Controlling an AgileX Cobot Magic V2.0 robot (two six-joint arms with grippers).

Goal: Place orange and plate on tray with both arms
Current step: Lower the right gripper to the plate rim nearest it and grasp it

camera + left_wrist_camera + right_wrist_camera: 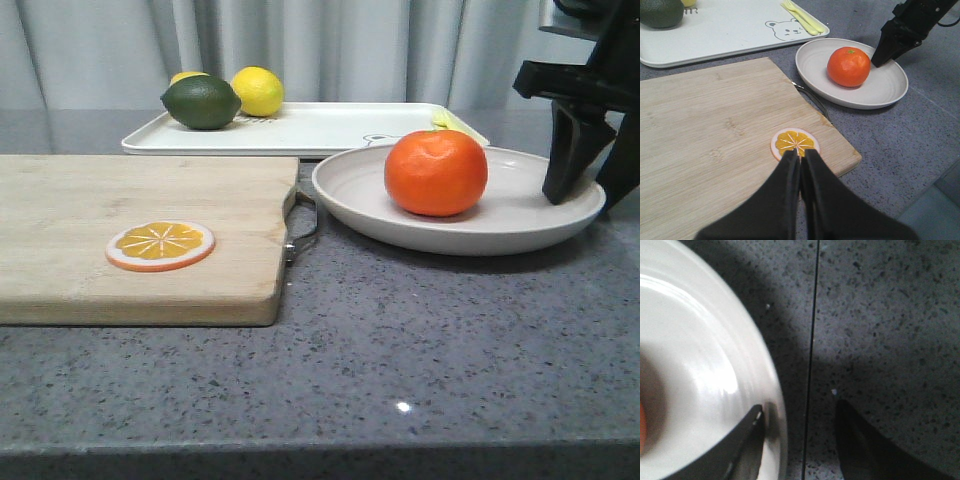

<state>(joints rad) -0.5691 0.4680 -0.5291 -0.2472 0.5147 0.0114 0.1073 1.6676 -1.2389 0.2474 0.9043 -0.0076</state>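
The orange (pixel 436 172) sits in the off-white plate (pixel 350 200) on the grey counter; both show in the left wrist view, orange (pixel 848 66), plate (pixel 890 90). The white tray (pixel 320 130) with its bear drawing (pixel 782 30) lies behind. My right gripper (pixel 592 190) is open and straddles the plate's right rim (pixel 775 390), one finger inside, one outside. My left gripper (pixel 801 155) is shut and empty, held up in front of the cutting board, short of it.
A wooden cutting board (pixel 130 235) with a metal handle (pixel 305 225) lies left of the plate. On the tray sit a dark green avocado (pixel 202 102), a yellow lemon (pixel 258 90) and yellow cutlery (pixel 802 15).
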